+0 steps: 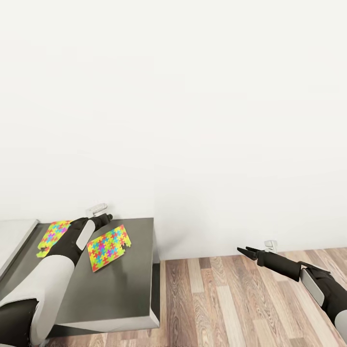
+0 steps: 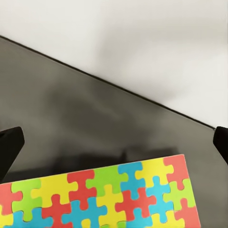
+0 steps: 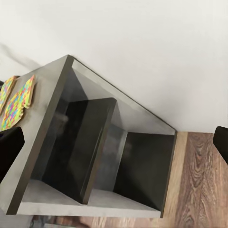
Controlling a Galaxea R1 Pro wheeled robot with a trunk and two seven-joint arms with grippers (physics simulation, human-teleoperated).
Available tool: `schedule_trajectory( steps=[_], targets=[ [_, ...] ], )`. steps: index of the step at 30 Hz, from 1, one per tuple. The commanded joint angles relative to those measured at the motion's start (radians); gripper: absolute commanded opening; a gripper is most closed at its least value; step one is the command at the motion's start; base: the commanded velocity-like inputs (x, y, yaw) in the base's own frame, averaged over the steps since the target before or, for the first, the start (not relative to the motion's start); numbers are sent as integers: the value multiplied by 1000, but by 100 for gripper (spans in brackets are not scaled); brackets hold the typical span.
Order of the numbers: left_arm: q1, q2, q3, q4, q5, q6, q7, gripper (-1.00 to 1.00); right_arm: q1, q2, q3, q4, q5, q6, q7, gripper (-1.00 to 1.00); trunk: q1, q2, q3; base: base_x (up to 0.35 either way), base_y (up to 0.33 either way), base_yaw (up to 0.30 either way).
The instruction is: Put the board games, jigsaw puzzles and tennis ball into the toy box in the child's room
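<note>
Puzzles lie flat on the dark cabinet top (image 1: 123,284) at eight o'clock in the head view: one (image 1: 109,247) nearer the wall corner, the other (image 1: 52,236) just beside it toward nine o'clock, partly behind the left arm. Left claw (image 1: 107,218) hovers above them, fingers spread wide. Right claw (image 1: 243,251) hangs over the wood floor (image 1: 231,299) at four o'clock, its fingers apart.

A plain white wall (image 1: 193,96) fills most of the head view, meeting a wood-plank floor (image 1: 231,303) in mixed brown tones. A dark grey bench (image 1: 120,289) stands against the wall, its side open in two dark compartments (image 3: 95,156); soft, even light.
</note>
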Motion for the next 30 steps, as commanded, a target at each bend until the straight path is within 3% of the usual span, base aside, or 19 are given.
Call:
schedule_trajectory(
  steps=[1,30],
  targets=[
    [-1,0,0,-2,11,5,7,100,0,-1,2,0,-9,10,2,100,1,-2,-3,0,0,0],
    [-1,2,-1,0,9,3,7,100,-1,-1,6,0,-9,10,0,100,1,-2,-38,0,0,0]
  ],
)
